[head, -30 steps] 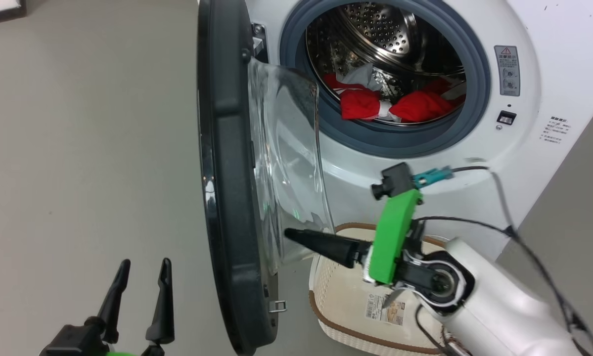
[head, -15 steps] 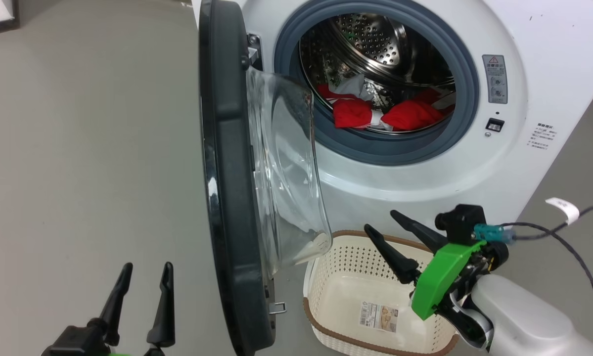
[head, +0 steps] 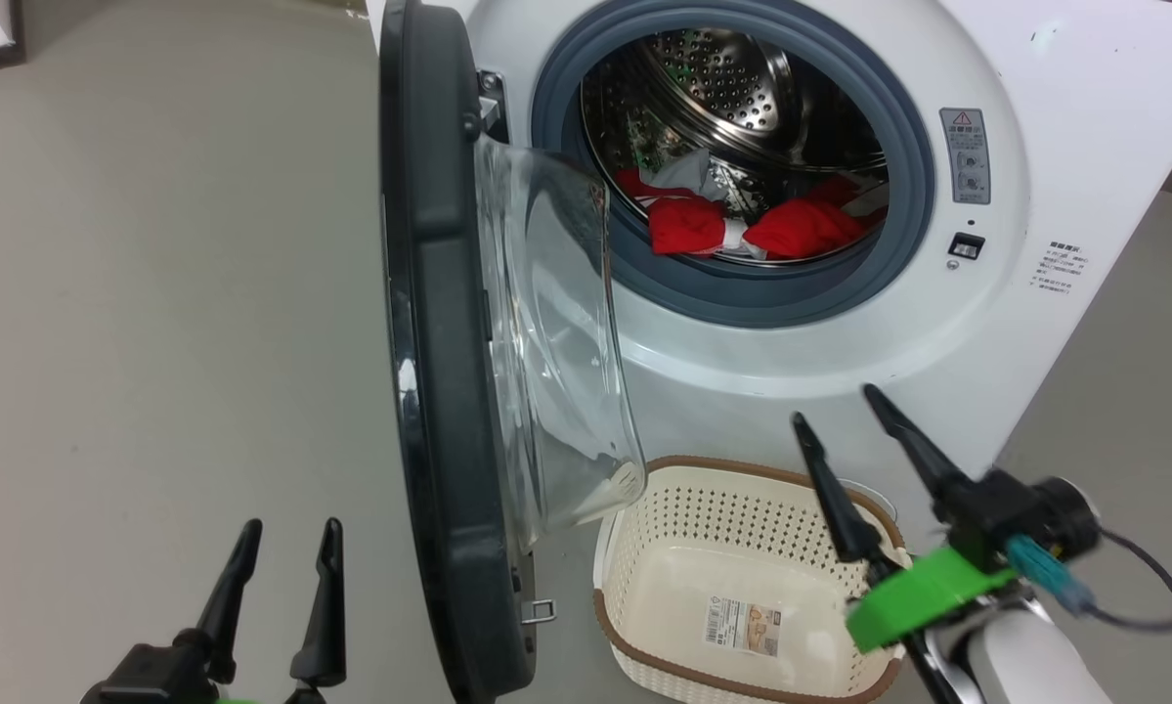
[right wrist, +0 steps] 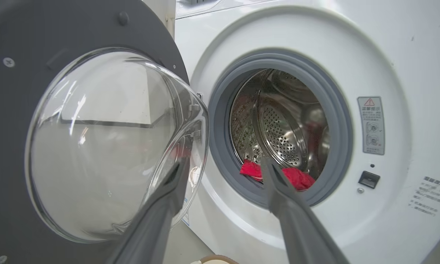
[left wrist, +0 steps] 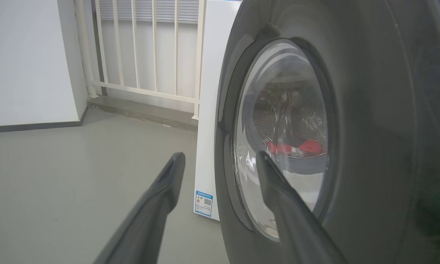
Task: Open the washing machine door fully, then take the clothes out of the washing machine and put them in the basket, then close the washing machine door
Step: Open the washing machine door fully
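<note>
Door status first: the washing machine door (head: 439, 391) stands open, edge-on left of centre in your head view, its glass bowl (head: 556, 352) bulging toward the right. The washing machine (head: 820, 342) takes the upper right of the frame, grey rubber ring (head: 742, 298) around the steel drum (head: 732, 88). The clothes (head: 688, 225), red with white parts, lie low in the drum, just behind the ring. The basket (head: 644, 528) sits on the floor (head: 155, 293) at bottom centre, below the drum opening and just right of the door's lower edge; you can read a paper label (head: 742, 626) on its bottom. Your right gripper (head: 835, 406) hangs at lower right above the basket's right rim, fingers (head: 833, 489) spread apart and released, pointing up the frame at the machine front; from its wrist view they frame the drum mouth and the clothes. Your left gripper (head: 291, 528) sits at lower left over bare floor, left of the door, fingers (head: 324, 596) likewise apart and released.
</note>
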Motion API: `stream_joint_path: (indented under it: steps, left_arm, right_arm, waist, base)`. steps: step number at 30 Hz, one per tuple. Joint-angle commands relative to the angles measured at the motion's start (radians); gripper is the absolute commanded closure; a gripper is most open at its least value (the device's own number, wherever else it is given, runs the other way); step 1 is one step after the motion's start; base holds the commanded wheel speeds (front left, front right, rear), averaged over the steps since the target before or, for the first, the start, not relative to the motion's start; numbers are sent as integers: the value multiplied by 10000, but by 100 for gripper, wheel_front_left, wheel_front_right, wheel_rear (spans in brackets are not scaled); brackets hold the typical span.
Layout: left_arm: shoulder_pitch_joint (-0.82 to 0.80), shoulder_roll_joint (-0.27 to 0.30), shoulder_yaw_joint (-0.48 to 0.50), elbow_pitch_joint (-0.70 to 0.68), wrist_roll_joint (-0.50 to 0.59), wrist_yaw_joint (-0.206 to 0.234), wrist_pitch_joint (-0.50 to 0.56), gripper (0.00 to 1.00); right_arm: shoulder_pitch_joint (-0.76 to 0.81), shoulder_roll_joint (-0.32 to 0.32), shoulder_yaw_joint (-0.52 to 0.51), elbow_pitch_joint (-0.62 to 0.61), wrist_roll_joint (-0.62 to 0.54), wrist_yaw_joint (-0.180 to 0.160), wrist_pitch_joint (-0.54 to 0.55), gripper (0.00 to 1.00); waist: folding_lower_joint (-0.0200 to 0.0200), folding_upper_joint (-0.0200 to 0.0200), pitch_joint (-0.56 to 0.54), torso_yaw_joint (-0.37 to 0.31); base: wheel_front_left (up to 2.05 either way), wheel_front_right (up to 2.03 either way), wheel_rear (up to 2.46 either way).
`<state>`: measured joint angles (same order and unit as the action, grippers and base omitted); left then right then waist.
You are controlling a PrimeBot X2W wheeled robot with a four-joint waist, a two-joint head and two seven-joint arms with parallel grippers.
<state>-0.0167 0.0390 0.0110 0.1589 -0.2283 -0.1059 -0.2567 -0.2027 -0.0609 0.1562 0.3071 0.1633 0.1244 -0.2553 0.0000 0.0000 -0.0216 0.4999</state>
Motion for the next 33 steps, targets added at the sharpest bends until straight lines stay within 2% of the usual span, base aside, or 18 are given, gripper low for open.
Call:
stream_joint_path:
  steps: [1, 4, 6, 20, 27, 33]
  left_arm:
    - [-154, 112, 289, -298, 45, 36, -51, 0]
    - [-162, 112, 270, -325, 32, 46, -51, 0]
    - [-165, 112, 280, -348, 22, 58, -51, 0]
    - [-53, 112, 227, -386, 55, 118, -51, 0]
    - [-64, 112, 291, -332, -503, 115, -51, 0]
    - [-99, 112, 329, -91, -475, 219, -51, 0]
  right_arm:
    - [-67, 19, 36, -436, -150, 63, -62, 0]
    - [635, 92, -440, -1283, -490, 63, -63, 0]
    - [1038, 99, -503, -1446, -15, 63, -63, 0]
    - [1605, 105, -471, -1449, 349, 63, -64, 0]
    - [1599, 106, -455, -1544, 427, 63, -64, 0]
    - [1614, 106, -431, -1558, 531, 63, -64, 0]
  waist:
    - [0, 0, 5, 3]
    - [0, 0, 1, 2]
    - [0, 0, -23, -3]
    - [0, 0, -68, -86]
    - [0, 0, -97, -130]
    - [0, 0, -115, -143]
  base:
    - [0, 0, 0]
    - [0, 0, 0]
    - [0, 0, 0]
    - [0, 0, 0]
    - [0, 0, 0]
    - [0, 0, 0]
